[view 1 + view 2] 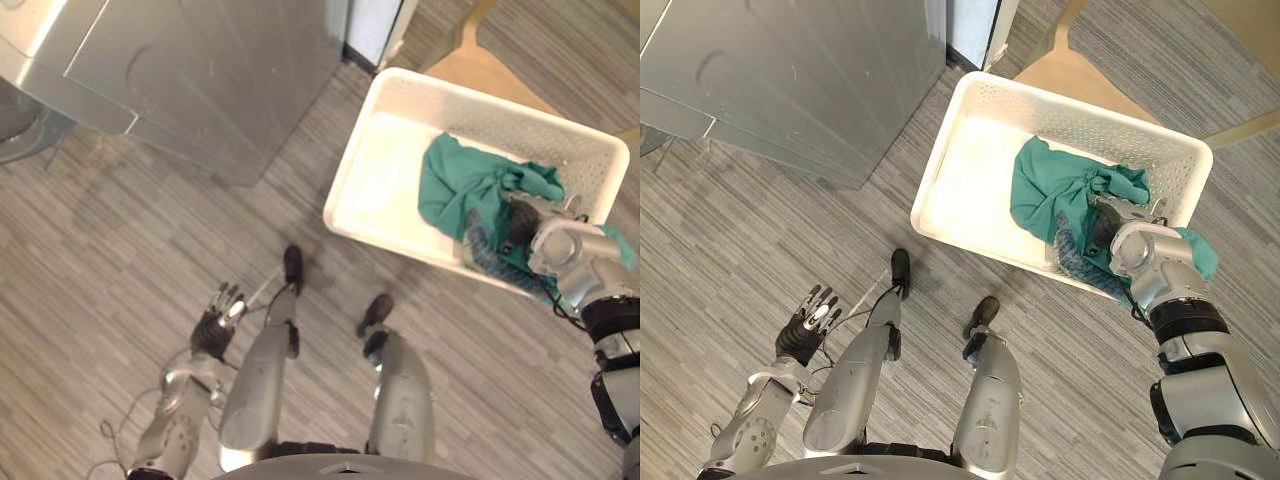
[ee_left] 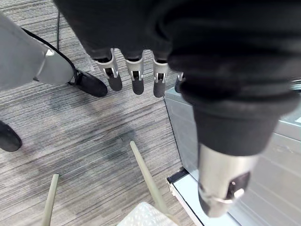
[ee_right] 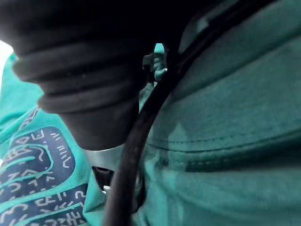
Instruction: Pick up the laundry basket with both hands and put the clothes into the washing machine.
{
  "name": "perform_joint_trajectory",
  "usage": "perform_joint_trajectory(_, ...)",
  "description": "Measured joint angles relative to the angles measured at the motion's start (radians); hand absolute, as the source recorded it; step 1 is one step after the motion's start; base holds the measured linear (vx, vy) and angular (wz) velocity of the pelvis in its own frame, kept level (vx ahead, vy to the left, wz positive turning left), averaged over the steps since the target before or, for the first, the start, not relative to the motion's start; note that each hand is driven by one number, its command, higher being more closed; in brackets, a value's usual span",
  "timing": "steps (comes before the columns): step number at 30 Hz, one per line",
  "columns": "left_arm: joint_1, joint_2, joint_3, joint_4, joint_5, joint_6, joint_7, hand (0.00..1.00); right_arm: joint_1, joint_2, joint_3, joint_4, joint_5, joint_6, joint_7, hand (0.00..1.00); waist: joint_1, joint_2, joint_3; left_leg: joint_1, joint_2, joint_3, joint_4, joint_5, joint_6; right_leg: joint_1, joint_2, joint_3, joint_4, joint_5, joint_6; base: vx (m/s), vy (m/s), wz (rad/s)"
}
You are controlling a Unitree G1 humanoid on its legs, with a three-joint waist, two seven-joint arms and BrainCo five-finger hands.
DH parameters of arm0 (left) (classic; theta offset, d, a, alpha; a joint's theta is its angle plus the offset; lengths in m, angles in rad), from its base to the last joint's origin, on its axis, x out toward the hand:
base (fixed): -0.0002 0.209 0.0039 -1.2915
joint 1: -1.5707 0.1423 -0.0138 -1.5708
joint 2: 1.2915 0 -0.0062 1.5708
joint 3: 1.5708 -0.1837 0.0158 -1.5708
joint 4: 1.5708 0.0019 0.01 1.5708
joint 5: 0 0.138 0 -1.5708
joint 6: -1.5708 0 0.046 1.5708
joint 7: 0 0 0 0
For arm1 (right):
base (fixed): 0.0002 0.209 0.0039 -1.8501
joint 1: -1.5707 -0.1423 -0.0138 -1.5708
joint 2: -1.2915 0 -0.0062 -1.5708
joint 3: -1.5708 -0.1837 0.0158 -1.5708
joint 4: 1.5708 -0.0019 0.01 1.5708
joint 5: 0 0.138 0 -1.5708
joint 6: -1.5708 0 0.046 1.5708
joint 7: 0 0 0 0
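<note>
A white laundry basket rests on a light wooden seat at the upper right. Inside it lies a bunched teal garment with a navy patterned print. My right hand is down in the basket's near right corner, buried in that garment, which presses round the wrist cover. Its fingers are hidden in the cloth. My left hand hangs low at the lower left, far from the basket, its fingers straight and holding nothing. The grey washing machine stands at the upper left.
Grey striped flooring spreads between the machine and the basket. The seat's thin legs show in the left wrist view beside the machine's lower corner. A pale panel stands behind the machine.
</note>
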Motion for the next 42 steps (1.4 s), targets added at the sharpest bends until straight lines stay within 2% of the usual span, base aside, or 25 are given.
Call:
perform_joint_trajectory(2,-0.003,-0.003,0.001,0.004,0.0,-0.002,0.002,0.0,0.0,0.01,0.0,0.0,-0.013,0.008,-0.002,0.0,0.003,-0.001,0.0,-0.001,0.001,-0.001,0.0,0.001,-0.002,-0.003,-0.001,0.0,0.009,-0.004,-0.001,-0.01,-0.014,0.02)
perform_joint_trajectory(3,-0.004,-0.007,0.001,0.004,0.0,-0.003,0.003,0.0,0.0,0.013,0.0,0.0,-0.04,0.009,-0.002,1.0,0.004,-0.001,0.0,-0.001,0.0,-0.002,0.0,0.002,-0.003,-0.007,-0.004,-0.001,0.017,-0.008,-0.001,-0.02,-0.018,0.03)
perform_joint_trajectory(8,-0.019,-0.009,0.003,-0.002,0.001,-0.006,0.013,0.0,-0.001,0.016,0.0,0.0,-0.127,0.011,-0.008,1.0,0.005,-0.006,-0.006,-0.018,-0.003,-0.018,0.0,0.011,-0.014,-0.028,-0.013,-0.01,0.05,-0.022,-0.006,-0.02,-0.026,0.09)
perform_joint_trajectory(10,-0.029,-0.011,0.004,-0.003,0.001,-0.007,0.021,0.0,-0.002,0.017,0.012,0.004,-0.211,0.019,-0.008,1.0,0.011,-0.007,-0.012,-0.017,-0.006,-0.024,0.0,0.014,-0.018,-0.029,-0.019,-0.013,0.067,-0.031,-0.005,-0.01,-0.035,0.14)
perform_joint_trajectory(13,-0.029,-0.017,0.004,-0.003,0.002,-0.01,0.032,0.0,-0.009,0.023,0.047,0.032,-0.271,0.032,-0.008,1.0,0.017,-0.014,-0.032,-0.018,-0.007,-0.028,0.0,0.017,-0.018,-0.028,-0.024,-0.022,0.077,-0.039,-0.007,0.0,-0.033,0.08)
perform_joint_trajectory(18,-0.032,-0.047,0.004,-0.002,0.019,-0.01,0.04,0.0,-0.011,0.044,0.074,0.064,-0.274,0.037,-0.008,1.0,0.013,-0.016,-0.058,-0.012,-0.013,-0.048,0.0,0.034,-0.008,-0.017,-0.031,-0.038,0.089,-0.049,-0.009,0.02,-0.036,0.11)
perform_joint_trajectory(19,-0.032,-0.048,0.004,0.0,0.019,-0.01,0.041,0.0,-0.016,0.073,0.025,0.077,-0.272,0.042,-0.008,1.0,0.009,-0.016,-0.058,-0.005,-0.012,-0.052,0.0,0.035,-0.009,-0.008,-0.031,-0.042,0.089,-0.05,-0.009,0.01,-0.039,0.05)
perform_joint_trajectory(20,-0.033,-0.048,0.005,0.002,0.019,-0.01,0.042,0.0,-0.015,0.089,-0.009,0.08,-0.254,0.049,-0.014,1.0,0.008,-0.016,-0.058,-0.001,-0.012,-0.052,0.0,0.035,-0.009,-0.004,-0.031,-0.042,0.089,-0.05,-0.009,0.0,-0.036,0.03)
perform_joint_trajectory(23,-0.032,-0.048,0.015,0.005,-0.002,-0.01,0.048,0.0,0.016,0.199,-0.218,0.089,0.034,0.076,-0.101,1.0,0.007,-0.015,-0.058,0.028,-0.013,-0.053,0.0,0.035,-0.009,0.028,-0.03,-0.044,0.083,-0.049,-0.009,0.0,-0.024,0.01)
perform_joint_trajectory(25,-0.032,-0.048,0.024,0.005,-0.01,-0.01,0.048,0.0,0.02,0.244,-0.273,0.087,0.133,0.078,-0.145,1.0,0.002,-0.015,-0.058,0.036,-0.013,-0.053,0.0,0.035,-0.008,0.037,-0.03,-0.045,0.081,-0.048,-0.008,0.0,0.0,0.0)
perform_joint_trajectory(28,-0.027,-0.047,0.027,-0.011,-0.03,-0.01,0.048,0.0,0.023,0.32,-0.383,0.046,0.24,0.095,-0.211,1.0,-0.006,-0.015,-0.058,0.062,-0.012,-0.053,0.0,0.033,-0.006,0.069,-0.027,-0.045,0.068,-0.042,-0.006,0.0,-0.012,-0.01)
perform_joint_trajectory(32,-0.016,-0.047,0.04,-0.015,-0.042,-0.017,0.047,0.0,0.033,0.376,-0.513,-0.044,0.359,0.091,-0.308,1.0,-0.008,-0.015,-0.058,0.082,-0.013,-0.054,0.0,0.027,-0.002,0.096,-0.027,-0.051,0.061,-0.04,-0.002,0.01,-0.036,0.05)
perform_joint_trajectory(37,0.037,-0.047,0.065,-0.014,-0.044,-0.023,0.047,0.0,0.118,0.473,-0.606,-0.227,0.508,0.055,-0.393,1.0,-0.011,-0.016,-0.059,0.129,-0.021,-0.051,0.0,0.01,-0.004,0.143,-0.036,-0.054,0.063,-0.05,0.003,0.02,-0.053,0.02)
perform_joint_trajectory(42,0.073,-0.07,0.074,-0.012,-0.041,-0.022,0.048,0.0,0.189,0.586,-0.649,-0.365,0.657,0.021,-0.438,1.0,-0.017,-0.022,-0.087,0.159,-0.022,-0.046,0.0,0.005,0.002,0.18,-0.034,-0.06,0.055,-0.058,0.006,0.03,-0.073,0.02)
